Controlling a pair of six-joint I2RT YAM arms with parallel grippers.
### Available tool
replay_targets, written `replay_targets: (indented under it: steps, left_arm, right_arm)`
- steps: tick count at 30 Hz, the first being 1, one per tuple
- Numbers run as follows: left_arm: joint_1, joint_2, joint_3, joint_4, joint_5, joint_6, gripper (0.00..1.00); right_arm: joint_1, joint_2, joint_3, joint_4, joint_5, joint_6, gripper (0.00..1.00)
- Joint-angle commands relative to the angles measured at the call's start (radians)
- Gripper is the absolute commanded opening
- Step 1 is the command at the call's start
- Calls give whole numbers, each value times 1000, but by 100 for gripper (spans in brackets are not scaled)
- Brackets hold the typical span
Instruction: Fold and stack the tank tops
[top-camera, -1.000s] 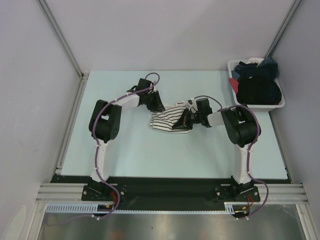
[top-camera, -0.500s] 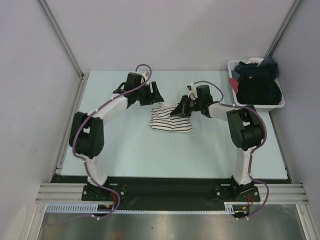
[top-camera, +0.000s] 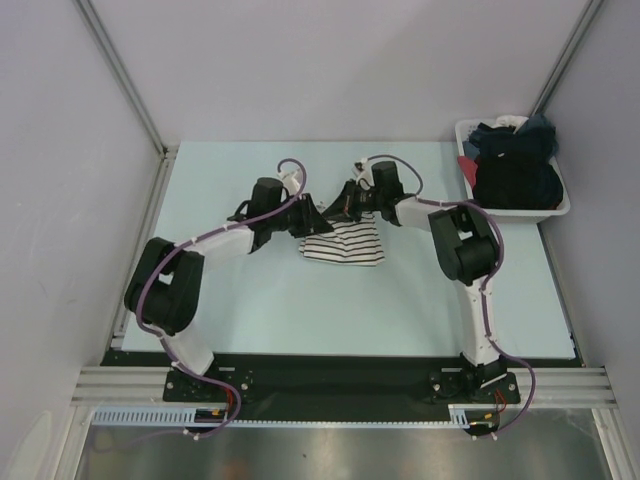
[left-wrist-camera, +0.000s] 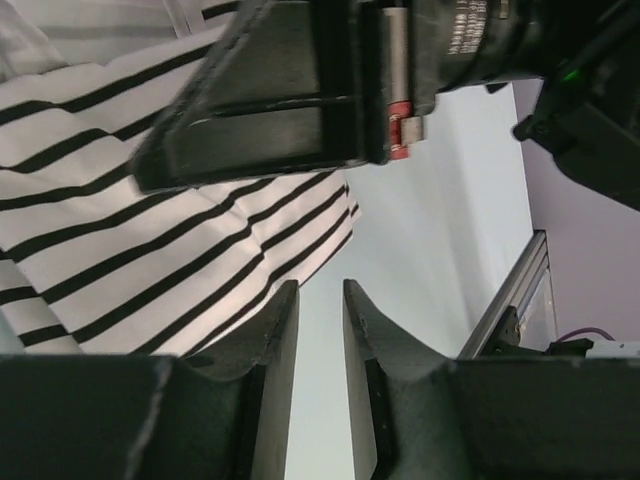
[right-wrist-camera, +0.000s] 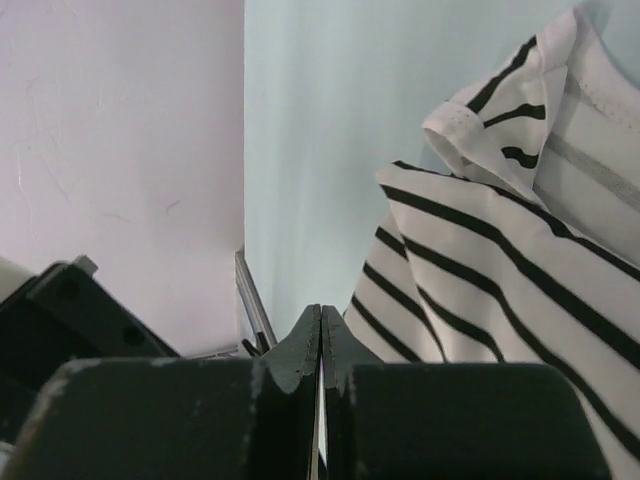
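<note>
The white tank top with thin black stripes (top-camera: 345, 243) lies folded into a small bundle on the pale table. My left gripper (top-camera: 311, 222) is raised at the bundle's left edge. In the left wrist view (left-wrist-camera: 320, 285) its jaws stand a narrow gap apart, with only bare table between them and striped cloth (left-wrist-camera: 120, 230) just to the left. My right gripper (top-camera: 346, 200) sits at the bundle's far edge. The right wrist view (right-wrist-camera: 321, 310) shows it shut and empty, the striped top (right-wrist-camera: 500, 260) lying to its right. The two grippers are close together.
A white basket (top-camera: 556, 208) heaped with dark garments (top-camera: 515, 175) stands at the table's back right corner. Metal rails (top-camera: 145, 250) run along the table's left side, and grey walls close in the left, back and right.
The right gripper has slid from the bundle's right side to its far edge. The left gripper swung to the back, then moved to the bundle's left edge, its jaws widening and narrowing again.
</note>
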Motion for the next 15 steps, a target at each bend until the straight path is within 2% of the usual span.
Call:
replay_targets:
  steps: [1, 5, 9, 13, 15]
  left_arm:
    - [-3, 45, -31, 180, 78, -65, 29]
    - [-15, 91, -93, 224, 75, -82, 25]
    - [-12, 108, -189, 236, 38, -85, 24]
    - [8, 132, -292, 394, 93, -174, 18]
    - [8, 112, -308, 370, 73, -184, 18]
  right_arm:
    - [25, 80, 63, 92, -32, 105, 1]
    - [39, 181, 119, 77, -34, 111, 0]
    - [34, 207, 133, 55, -16, 109, 0]
    - [31, 195, 170, -92, 58, 51, 0]
    - [37, 192, 193, -126, 75, 33, 0]
